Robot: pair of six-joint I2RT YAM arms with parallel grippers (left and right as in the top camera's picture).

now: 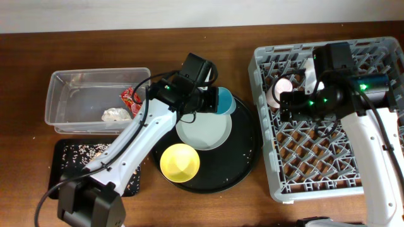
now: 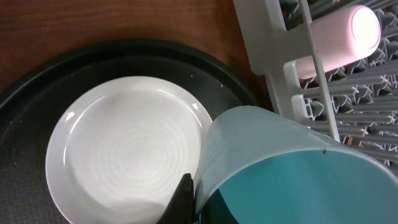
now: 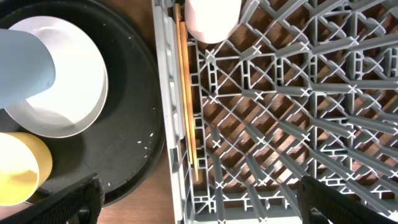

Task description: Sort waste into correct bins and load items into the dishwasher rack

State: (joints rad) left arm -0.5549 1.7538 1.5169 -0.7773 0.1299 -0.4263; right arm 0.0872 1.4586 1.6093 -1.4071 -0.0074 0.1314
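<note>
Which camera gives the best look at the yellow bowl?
The overhead view: the yellow bowl shows whole there, upright on the round black tray, near the pale plate. The right wrist view catches only part of it, cut off at the picture's left edge. The left wrist view does not show it.

Bright even light, glare on the pink cup (image 2: pixel 364 28)

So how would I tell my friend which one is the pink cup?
Find the big grey rack on the right side of the table. Look near its back left corner, and the pink cup is there. It is the only pink thing here; the blue cup is outside the rack, over the round black tray.
</note>
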